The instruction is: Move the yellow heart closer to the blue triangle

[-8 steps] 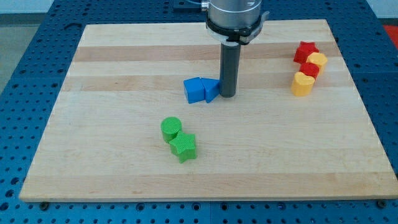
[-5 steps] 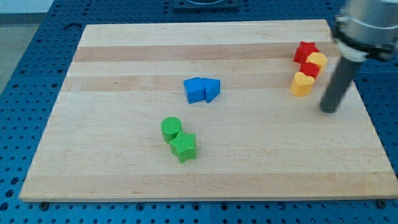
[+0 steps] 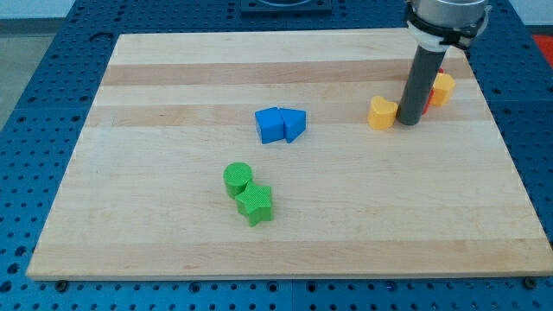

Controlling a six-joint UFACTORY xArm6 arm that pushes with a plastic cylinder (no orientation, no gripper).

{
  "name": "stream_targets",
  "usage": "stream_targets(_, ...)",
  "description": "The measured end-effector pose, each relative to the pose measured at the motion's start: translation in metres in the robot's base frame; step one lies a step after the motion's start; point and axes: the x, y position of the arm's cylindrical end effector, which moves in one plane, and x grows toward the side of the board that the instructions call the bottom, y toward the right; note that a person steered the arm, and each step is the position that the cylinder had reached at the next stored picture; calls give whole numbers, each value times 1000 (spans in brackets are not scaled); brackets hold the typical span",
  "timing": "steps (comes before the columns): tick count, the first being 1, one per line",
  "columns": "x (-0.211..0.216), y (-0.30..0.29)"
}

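- My tip [image 3: 409, 123] sits right against the view's right side of the yellow heart block [image 3: 381, 113].
- Open wooden bench [image 3: 173, 95] runs between that heart and the blue triangle block [image 3: 294, 125], nothing in the lane.
- Red blocks [image 3: 427, 101] and a yellow round block [image 3: 442, 88] crowd behind the rod.
- Green cylinder [image 3: 238, 179] and green star [image 3: 256, 205] sit well below, out of the way.
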Motion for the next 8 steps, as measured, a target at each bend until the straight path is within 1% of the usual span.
stream_targets(2, 4, -1)
stream_targets(3, -4, -23)
stream_targets(5, -58, -120)
stream_targets(6, -72, -153)
stream_targets(7, -72, -127)
stream_targets(8, -67, -76)
